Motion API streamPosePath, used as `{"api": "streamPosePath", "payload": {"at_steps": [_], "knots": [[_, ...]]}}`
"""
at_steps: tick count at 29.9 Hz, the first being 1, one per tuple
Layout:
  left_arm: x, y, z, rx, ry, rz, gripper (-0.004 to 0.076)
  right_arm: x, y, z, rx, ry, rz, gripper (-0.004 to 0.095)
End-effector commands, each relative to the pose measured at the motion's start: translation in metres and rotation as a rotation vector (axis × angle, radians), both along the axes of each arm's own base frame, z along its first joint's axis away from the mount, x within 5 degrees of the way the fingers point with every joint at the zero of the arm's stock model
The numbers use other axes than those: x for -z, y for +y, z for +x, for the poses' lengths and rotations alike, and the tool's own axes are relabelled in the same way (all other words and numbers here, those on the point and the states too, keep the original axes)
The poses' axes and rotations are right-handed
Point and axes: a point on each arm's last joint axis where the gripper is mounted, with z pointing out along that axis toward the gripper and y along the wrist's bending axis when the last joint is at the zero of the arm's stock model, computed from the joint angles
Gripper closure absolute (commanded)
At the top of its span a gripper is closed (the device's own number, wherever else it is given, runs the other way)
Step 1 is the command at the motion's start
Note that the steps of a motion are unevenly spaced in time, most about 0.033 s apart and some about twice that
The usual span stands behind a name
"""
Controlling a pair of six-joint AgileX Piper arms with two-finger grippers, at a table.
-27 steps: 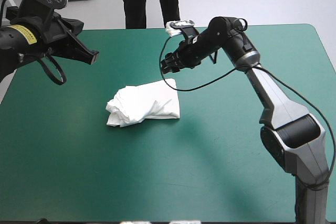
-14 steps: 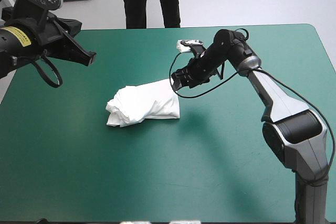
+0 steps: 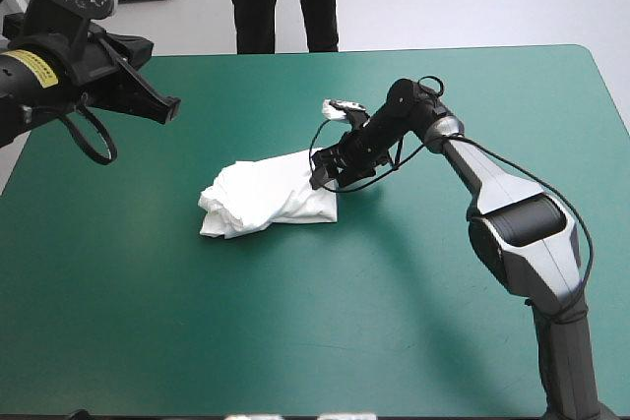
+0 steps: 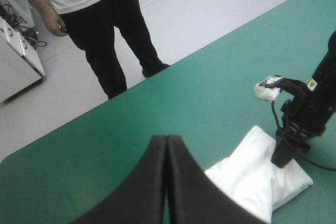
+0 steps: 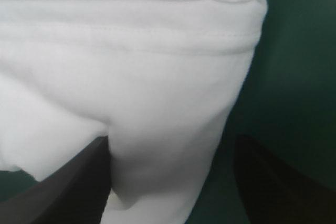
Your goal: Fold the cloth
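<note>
Far left, raised above the teal-green table cover (image 3: 443,341): left gripper (image 3: 169,107) of two broad black curved-fin fingers, pressed together into one pointed arch, well apart from the garment. Centre, lying on the cover: white short-sleeved T-shirt (image 3: 266,194), folded into a lumpy bundle, stitched hem toward the right. At that right edge, low: right gripper (image 3: 325,174), black fingers spread apart, the bundle's folded corner between them.
</note>
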Motion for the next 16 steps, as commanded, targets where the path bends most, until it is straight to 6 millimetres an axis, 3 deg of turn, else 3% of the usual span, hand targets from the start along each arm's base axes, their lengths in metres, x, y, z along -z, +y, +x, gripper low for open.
{"api": "streamPosePath", "payload": {"at_steps": [1,4,7,12,16], "knots": [[-0.012,0.005,-0.012,0.002,-0.067,-0.039,0.0734,-0.028,0.001,-0.001,0.005,-0.050,0.084,0.0285],[-0.012,0.005,-0.012,0.002,-0.065,-0.039,0.0734,-0.018,0.004,0.001,0.005,-0.025,0.088,0.0292],[-0.012,0.005,-0.012,0.001,-0.063,-0.038,0.0734,-0.011,0.005,0.002,0.004,-0.007,0.086,0.0417],[-0.012,0.005,-0.012,0.003,-0.063,-0.039,0.0734,-0.004,0.002,0.004,0.001,-0.018,0.041,0.0933],[-0.012,0.004,-0.012,0.015,-0.058,-0.050,0.0734,0.000,-0.007,0.008,0.033,-0.056,-0.076,0.0907]]}}
